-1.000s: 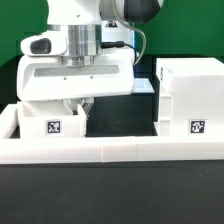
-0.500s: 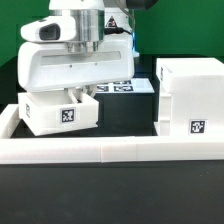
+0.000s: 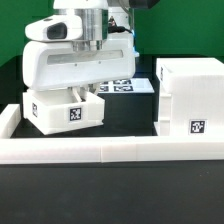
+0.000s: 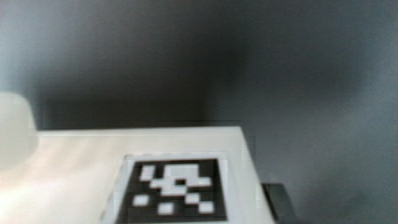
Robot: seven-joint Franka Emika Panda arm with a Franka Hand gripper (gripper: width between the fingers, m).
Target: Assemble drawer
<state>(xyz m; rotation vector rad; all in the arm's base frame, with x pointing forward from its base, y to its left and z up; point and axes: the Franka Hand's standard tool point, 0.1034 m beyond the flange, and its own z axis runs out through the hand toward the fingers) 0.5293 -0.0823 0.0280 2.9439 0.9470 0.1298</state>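
Observation:
My gripper (image 3: 83, 95) is shut on a small white drawer tray (image 3: 50, 112) and holds it just above the table at the exterior view's left, behind the border wall. The tray's square tag (image 3: 70, 113) faces the camera. In the wrist view the tray's tagged wall (image 4: 178, 185) fills the lower part, with one dark finger (image 4: 274, 205) against its edge. The tall white case (image 3: 190, 95) stands at the exterior view's right, with a tag (image 3: 197, 127) low on its front. No second tray shows.
The long low white border wall (image 3: 110, 150) runs across the front and turns back at the exterior view's left (image 3: 8, 120). The marker board (image 3: 125, 86) lies flat behind the gripper. Dark table shows between the tray and the case (image 3: 125, 115).
The tray has come up from behind the border wall with my gripper and turned, so its tag sits higher and further to the exterior view's right. In the last half second both moved a little to the right.

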